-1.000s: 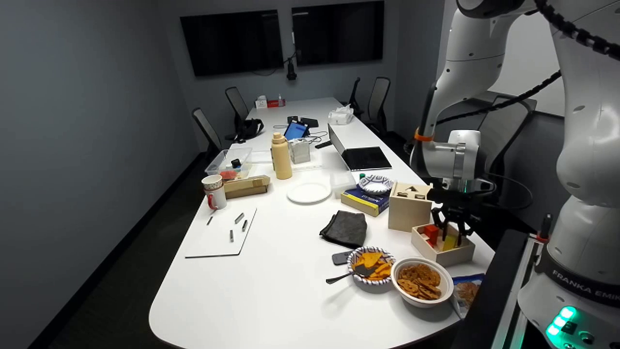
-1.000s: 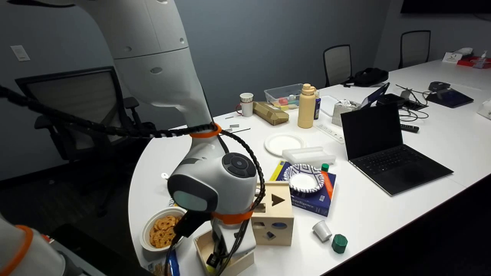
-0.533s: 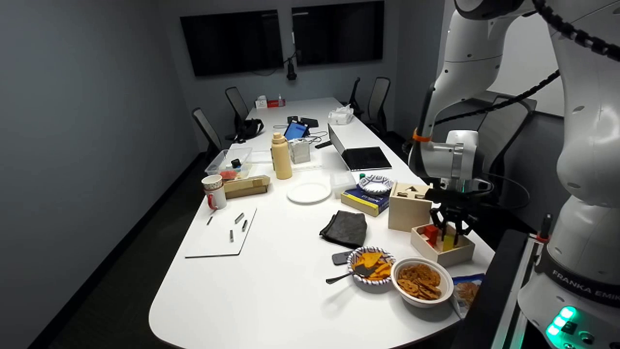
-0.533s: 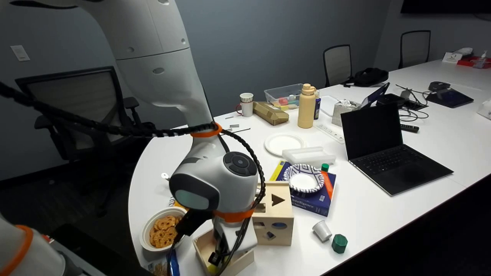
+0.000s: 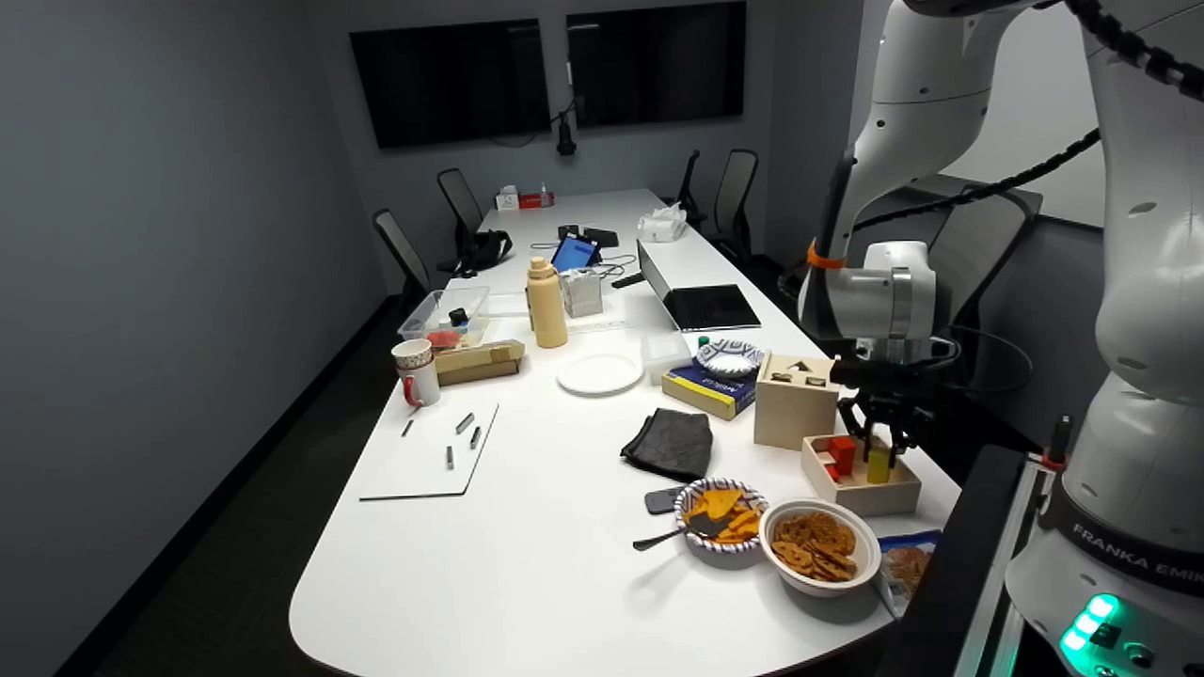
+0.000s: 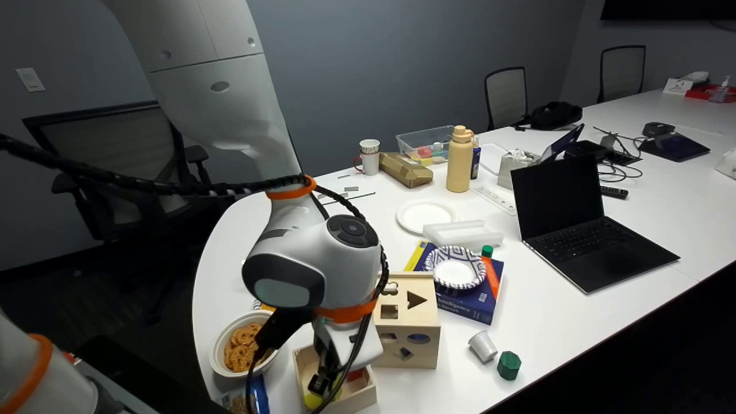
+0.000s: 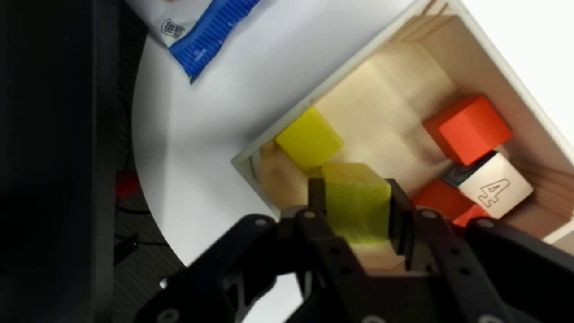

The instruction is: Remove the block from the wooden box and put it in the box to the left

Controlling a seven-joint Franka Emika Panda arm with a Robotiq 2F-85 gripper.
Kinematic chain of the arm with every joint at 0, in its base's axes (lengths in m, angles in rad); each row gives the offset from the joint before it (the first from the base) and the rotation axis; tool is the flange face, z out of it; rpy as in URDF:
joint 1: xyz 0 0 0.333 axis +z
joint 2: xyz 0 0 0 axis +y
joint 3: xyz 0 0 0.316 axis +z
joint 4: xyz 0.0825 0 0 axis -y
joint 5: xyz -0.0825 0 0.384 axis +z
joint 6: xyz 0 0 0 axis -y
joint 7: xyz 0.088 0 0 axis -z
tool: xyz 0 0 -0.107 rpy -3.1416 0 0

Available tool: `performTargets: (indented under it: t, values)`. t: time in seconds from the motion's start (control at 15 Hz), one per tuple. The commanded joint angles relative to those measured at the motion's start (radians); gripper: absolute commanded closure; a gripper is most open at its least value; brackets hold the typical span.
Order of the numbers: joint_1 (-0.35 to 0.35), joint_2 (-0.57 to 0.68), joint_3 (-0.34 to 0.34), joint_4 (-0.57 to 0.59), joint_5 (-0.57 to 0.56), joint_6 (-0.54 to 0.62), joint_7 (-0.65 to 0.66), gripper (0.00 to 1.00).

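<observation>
Over wooden box [image 7: 372,101], hand [image 7: 356,195] tight on yellow block [image 7: 357,213]; numeral 4 [image 7: 494,192], wrist view only.

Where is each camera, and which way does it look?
An exterior view: past one end of the white table, facing the wall screens; the arm shows at right.
An exterior view: beside the table, facing across it toward a gray wall; the arm looms at left.
Wrist view: on the arm, looking down into the wooden box; the end effector shows, gripping a yellow block.
Both exterior views share the laptop and tan bottle.
</observation>
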Motion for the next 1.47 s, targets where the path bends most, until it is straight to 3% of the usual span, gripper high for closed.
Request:
performTargets:
  t: [0.0,0.13,0.33,0.6,0.67,0.93,1.13,1.4]
  values:
    - [0.109,-0.150,-0.131,-0.075,-0.168,-0.057,0.091,0.91]
    - [0.168,-0.170,-0.211,-0.031,-0.270,-0.109,0.116,0.91]
    - [0.244,-0.307,-0.318,-0.052,-0.496,-0.145,0.180,0.91]
    - [0.256,-0.451,-0.363,0.005,-0.754,-0.247,0.242,0.91]
    - [0.151,-0.489,-0.258,0.022,-0.788,-0.281,0.242,0.91]
    - [0.040,-0.576,-0.106,0.067,-0.726,-0.390,0.157,0.91]
    - [0.000,-0.572,-0.045,0.086,-0.670,-0.419,0.135,0.91]
    - [-0.026,-0.519,-0.022,0.088,-0.600,-0.393,0.099,0.91]
